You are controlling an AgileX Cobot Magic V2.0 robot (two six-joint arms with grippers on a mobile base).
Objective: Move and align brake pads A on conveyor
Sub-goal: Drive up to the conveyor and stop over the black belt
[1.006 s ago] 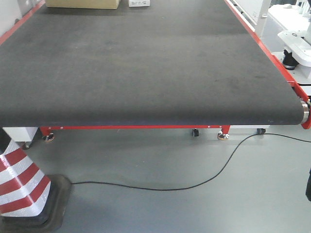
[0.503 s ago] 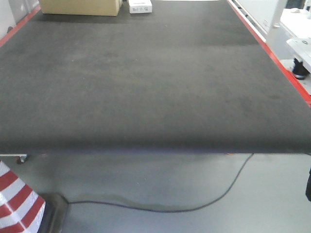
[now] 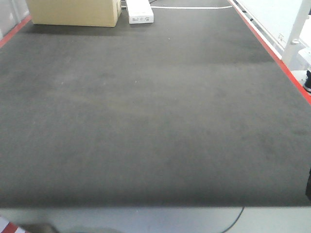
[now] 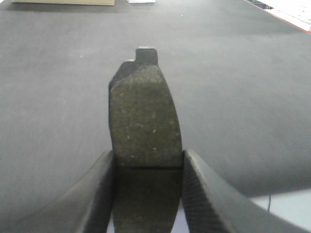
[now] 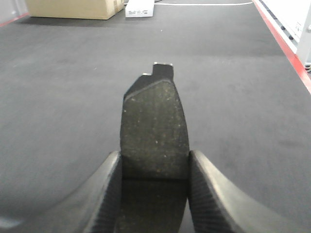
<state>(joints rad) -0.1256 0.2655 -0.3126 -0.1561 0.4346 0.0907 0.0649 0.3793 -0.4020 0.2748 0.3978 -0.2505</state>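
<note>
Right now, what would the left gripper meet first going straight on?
The left gripper, holding a brake pad, points along bare conveyor; probably the belt itself ahead, depth unclear.

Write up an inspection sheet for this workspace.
Surface: wide matte dark-grey, red-edged conveyor belt; no pads lying on it.
Job's things: two grey speckled oblong brake pads: left-held pad, right-held pad.
Clutter: tan cardboard box, small white box, far end.
End effectors: left end effector, right end effector, each shut on its pad.
Cables: white cable at far end; black cable on floor.
Surroundings: grey floor, white equipment at right.
</note>
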